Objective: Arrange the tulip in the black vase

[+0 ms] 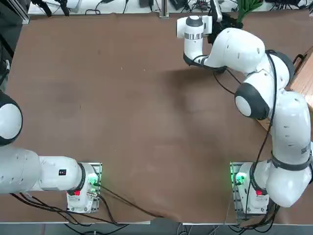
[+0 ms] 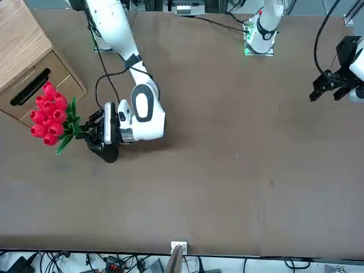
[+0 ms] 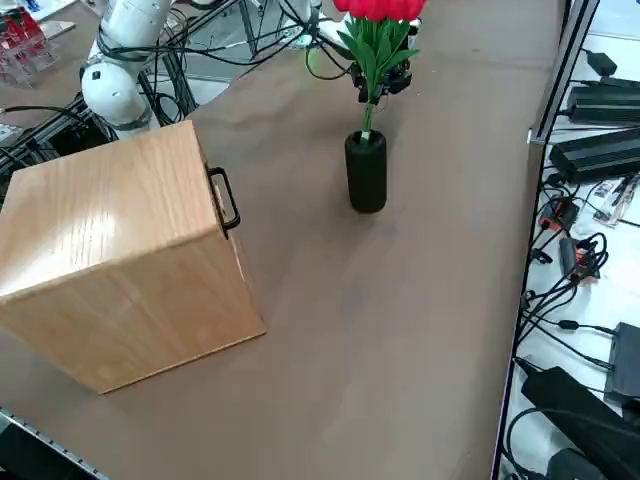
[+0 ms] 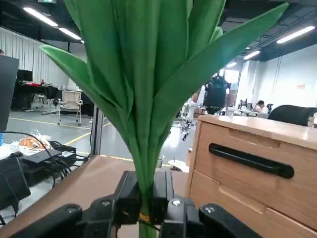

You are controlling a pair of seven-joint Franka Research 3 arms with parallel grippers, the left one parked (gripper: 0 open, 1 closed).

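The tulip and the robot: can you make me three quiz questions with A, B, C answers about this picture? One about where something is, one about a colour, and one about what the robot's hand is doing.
1. Where is the black vase standing?
A. On the table, beside the wooden drawer box
B. On top of the wooden drawer box
C. On the floor

2. What colour are the blooms of the tulip?
A. Yellow
B. Red
C. White

3. What is the right gripper doing?
A. Hanging open with nothing in it
B. Pulling the drawer handle
C. Clamped shut on the tulip stems, above the vase

Answers:
1. A, since the right side view shows the vase upright on the brown table next to the box.
2. B, since the front view shows a bunch of red blooms.
3. C, since the wrist view shows the fingers pinching the green stems.
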